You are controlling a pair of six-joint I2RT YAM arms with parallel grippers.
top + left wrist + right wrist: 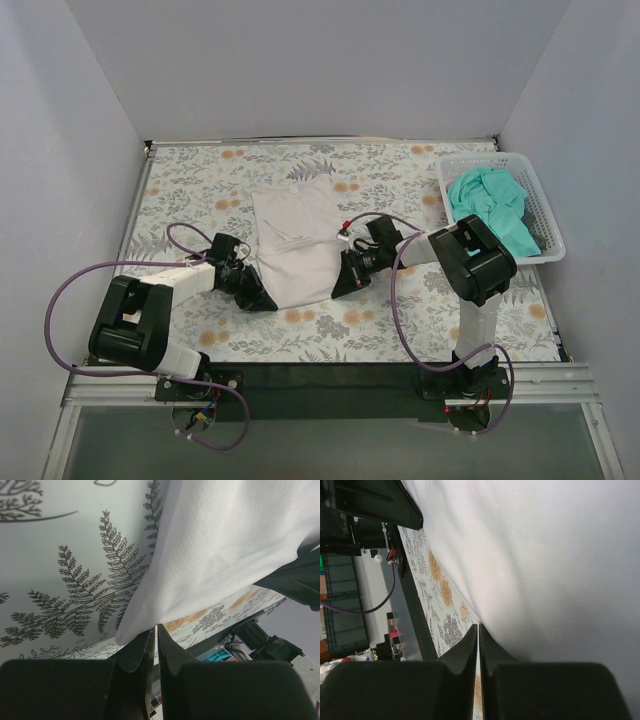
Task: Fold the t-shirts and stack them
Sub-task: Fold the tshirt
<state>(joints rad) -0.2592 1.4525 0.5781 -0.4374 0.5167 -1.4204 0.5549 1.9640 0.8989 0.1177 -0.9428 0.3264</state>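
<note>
- The white t-shirt (295, 245) lies flat near the middle of the table (190, 190). It is a tall, roughly rectangular shape with a few creases, and its long sides run from 12 to 6 o'clock.
- The table's cover is printed with grey ferns and orange flowers.
- The left gripper (262, 297) is down at the shirt's 7 o'clock corner. In the left wrist view its fingers (142, 645) are pressed together, with only a hairline between the tips, right where the white hem ends. They seem to be pinching that edge, though the cloth between the tips is too thin to see clearly.
- The right gripper (345, 284) is at the shirt's 5 o'clock corner, facing the left one across the near hem. In the right wrist view its fingers (467, 645) are likewise pressed together at the border between the white fabric and the patterned cover, apparently nipping the hem.
- The teal t-shirt (490, 205) is bunched up, unfolded, inside the white lattice basket (543, 205). One fold reaches toward the basket's near rim.
- The basket stands at about 2 o'clock from the white shirt, at the table's right edge and well apart from it.
- Purple cables (60, 290) loop beside each arm.
</note>
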